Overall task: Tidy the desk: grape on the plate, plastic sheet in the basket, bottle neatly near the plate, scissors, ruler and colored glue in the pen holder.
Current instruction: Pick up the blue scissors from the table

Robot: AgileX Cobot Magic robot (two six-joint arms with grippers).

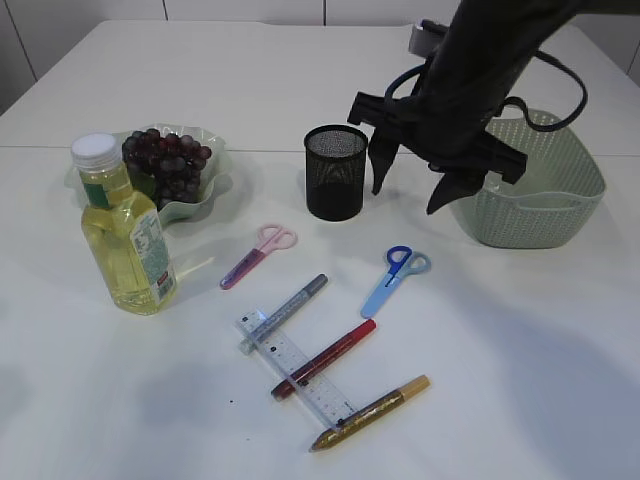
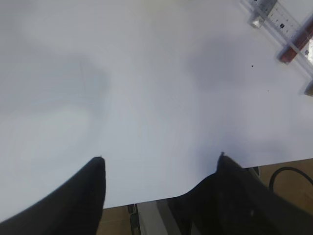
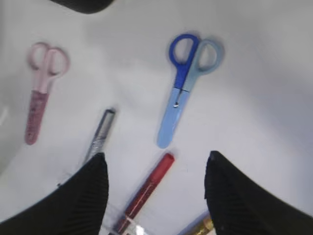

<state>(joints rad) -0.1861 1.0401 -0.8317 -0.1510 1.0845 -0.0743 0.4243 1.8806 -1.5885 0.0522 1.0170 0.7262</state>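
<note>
While both sets of jaws stand wide and empty, the right gripper (image 1: pixel 412 196) hangs between the black mesh pen holder (image 1: pixel 335 171) and green woven basket (image 1: pixel 585 190); blue-handled scissors (image 3: pixel 182 93) lie on the white surface (image 1: pixel 520 350) below

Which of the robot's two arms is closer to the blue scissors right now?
The right. Its end effector hangs open above the blue scissors, which lie just ahead of its fingertips. The left end effector is over bare table near the front edge, off to the ruler's side, with no scissors in its view.

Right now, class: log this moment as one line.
right gripper: open, above blue scissors | left gripper: open, empty | grapes: on plate | pen holder: empty
</note>
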